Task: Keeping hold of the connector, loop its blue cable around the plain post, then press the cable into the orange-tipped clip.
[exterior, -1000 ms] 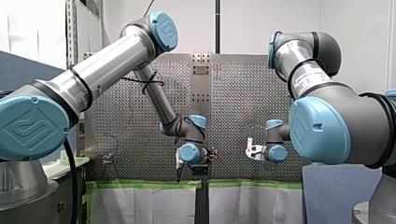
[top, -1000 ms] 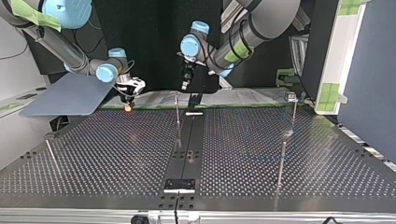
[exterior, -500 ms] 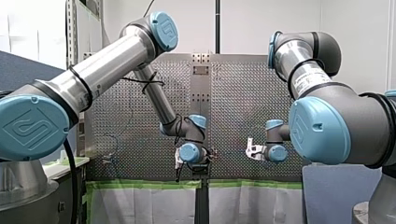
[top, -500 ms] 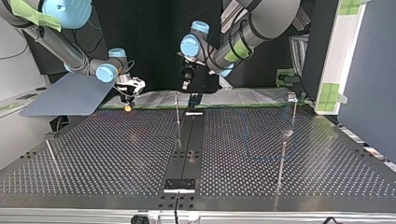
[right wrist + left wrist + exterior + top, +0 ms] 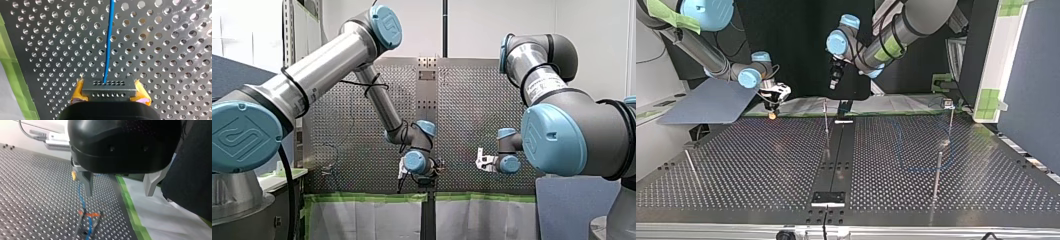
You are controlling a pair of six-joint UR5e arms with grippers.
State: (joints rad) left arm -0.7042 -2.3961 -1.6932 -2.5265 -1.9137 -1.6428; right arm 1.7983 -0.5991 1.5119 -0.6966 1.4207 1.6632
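My right end effector [image 5: 110, 96] is closed on the grey rectangular connector [image 5: 109, 86]. Its yellow pads [image 5: 78, 91] clamp the connector near the perforated metal table [image 5: 160, 50] edge lined with green tape [image 5: 13, 75]. The thin blue cable [image 5: 108, 45] runs from the connector across the table. My left end effector [image 5: 119, 193] is wide open and empty, above the orange-tipped clip [image 5: 88, 214], where the cable passes between the tips.

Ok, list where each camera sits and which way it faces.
Front view: behind and above the shoulders, looking over the table; my left arm at left, my right arm at right.
Top view: across the table, facing both arms, sides crossed.
Left wrist view: along my left gripper, open, toward the orange-tipped clip.
Right wrist view: along my right gripper, shut on the connector.
Shared: both wrist views show the blue cable.
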